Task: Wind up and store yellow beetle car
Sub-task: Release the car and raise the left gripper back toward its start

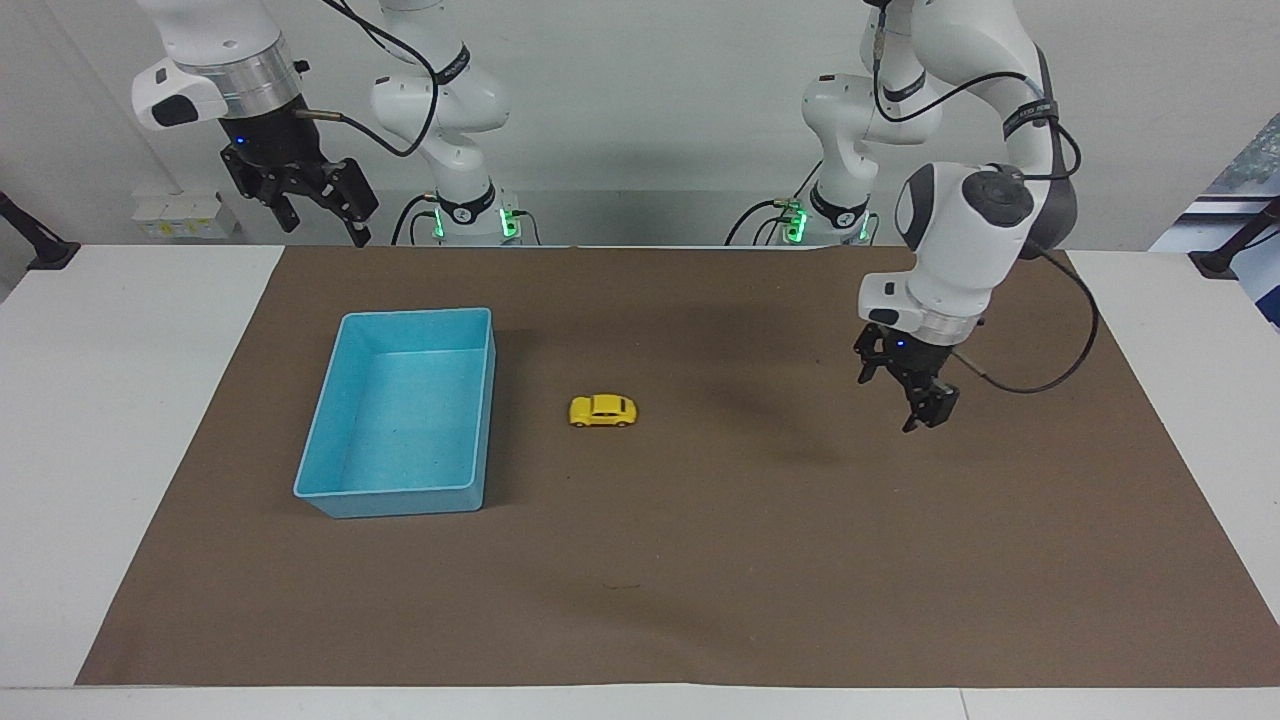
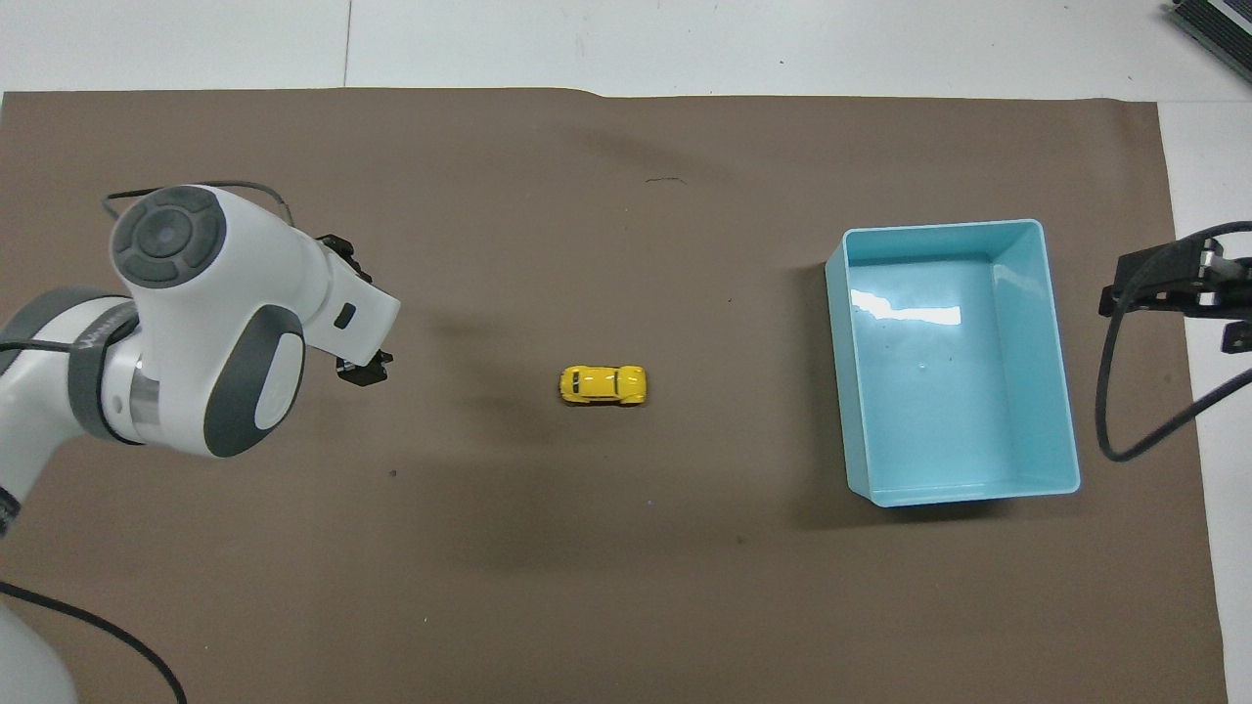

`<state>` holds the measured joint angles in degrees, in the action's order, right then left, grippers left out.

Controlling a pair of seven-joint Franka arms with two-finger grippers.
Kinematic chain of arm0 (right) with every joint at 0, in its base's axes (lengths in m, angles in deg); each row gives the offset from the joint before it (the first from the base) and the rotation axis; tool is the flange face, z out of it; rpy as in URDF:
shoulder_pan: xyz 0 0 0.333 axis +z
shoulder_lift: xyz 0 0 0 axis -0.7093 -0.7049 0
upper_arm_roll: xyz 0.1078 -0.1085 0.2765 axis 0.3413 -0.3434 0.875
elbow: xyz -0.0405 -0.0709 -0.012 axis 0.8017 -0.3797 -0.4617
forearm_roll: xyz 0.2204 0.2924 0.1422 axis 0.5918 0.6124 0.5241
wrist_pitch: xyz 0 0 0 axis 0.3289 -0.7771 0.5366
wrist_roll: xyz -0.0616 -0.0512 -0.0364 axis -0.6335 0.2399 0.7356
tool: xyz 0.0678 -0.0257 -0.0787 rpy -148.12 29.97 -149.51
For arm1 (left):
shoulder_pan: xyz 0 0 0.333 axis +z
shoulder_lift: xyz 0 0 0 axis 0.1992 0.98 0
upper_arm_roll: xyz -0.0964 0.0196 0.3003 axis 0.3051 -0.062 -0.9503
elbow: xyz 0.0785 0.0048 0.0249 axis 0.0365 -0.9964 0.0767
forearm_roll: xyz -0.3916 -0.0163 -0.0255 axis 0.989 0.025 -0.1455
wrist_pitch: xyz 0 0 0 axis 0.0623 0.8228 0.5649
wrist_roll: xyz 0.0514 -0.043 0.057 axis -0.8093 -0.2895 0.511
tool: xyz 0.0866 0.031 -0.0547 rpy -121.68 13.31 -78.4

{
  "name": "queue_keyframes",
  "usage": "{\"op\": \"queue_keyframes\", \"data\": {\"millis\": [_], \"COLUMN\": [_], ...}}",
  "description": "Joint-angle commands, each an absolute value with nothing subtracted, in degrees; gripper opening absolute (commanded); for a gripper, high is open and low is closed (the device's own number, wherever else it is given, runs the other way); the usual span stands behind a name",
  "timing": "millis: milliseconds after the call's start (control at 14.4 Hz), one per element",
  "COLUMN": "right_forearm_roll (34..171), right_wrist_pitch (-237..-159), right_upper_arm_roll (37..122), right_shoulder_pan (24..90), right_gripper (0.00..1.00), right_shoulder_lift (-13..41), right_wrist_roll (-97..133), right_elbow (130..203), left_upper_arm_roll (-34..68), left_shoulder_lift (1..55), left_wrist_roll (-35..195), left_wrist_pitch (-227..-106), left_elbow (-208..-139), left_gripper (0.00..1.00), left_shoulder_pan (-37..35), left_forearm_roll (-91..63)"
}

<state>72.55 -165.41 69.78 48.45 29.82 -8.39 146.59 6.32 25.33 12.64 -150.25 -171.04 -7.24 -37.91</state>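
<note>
Light-blue bin (image 1: 330, 495) empty; yellow beetle car (image 1: 603, 411) on mat beside it; left gripper (image 1: 912, 398) and right gripper (image 1: 318, 215) fingers spread, holding nothing

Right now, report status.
Left gripper open, over the mat. Right gripper open, waiting. Yellow beetle car on its wheels beside the blue bin, not in it. Nothing between them.

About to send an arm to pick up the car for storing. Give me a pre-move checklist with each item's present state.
1. Yellow beetle car free on the mat, on its wheels: ok.
2. Light-blue bin empty, open top: ok.
3. Nothing between car and bin: ok.
4. Left gripper open, holding nothing, raised over the mat: ok.
5. Right gripper open, waiting above the table's edge by the bin: ok.
6. Car at a standstill: cannot tell.
</note>
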Motion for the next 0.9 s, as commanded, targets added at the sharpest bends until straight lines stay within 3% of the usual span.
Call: {"op": "queue_keyframes", "data": {"millis": [0, 487, 834], "right_forearm_roll": [73.7, 73.7, 73.7], "right_wrist_pitch": [-166.1, -166.1, -166.1], "right_upper_arm_roll": [70.1, 70.1, 70.1], "right_shoulder_pan": [47.9, 47.9, 47.9], "right_gripper": [1.00, 1.00, 1.00], "right_shoulder_lift": [30.4, 30.4, 30.4], "right_wrist_roll": [-9.0, -9.0, -9.0], "right_elbow": [147.2, 147.2, 147.2], "left_upper_arm_roll": [3.9, 1.1, 0.8], "left_shoulder_lift": [24.5, 23.9, 19.3], "left_wrist_roll": [21.2, 57.5, 60.1], "left_wrist_pitch": [-145.1, -133.3, -123.4], "left_elbow": [-166.7, -156.2, -154.2], "left_gripper": [1.00, 1.00, 1.00], "left_shoulder_pan": [-6.8, -6.7, -5.2], "left_forearm_roll": [-38.9, -40.4, -39.1]}}
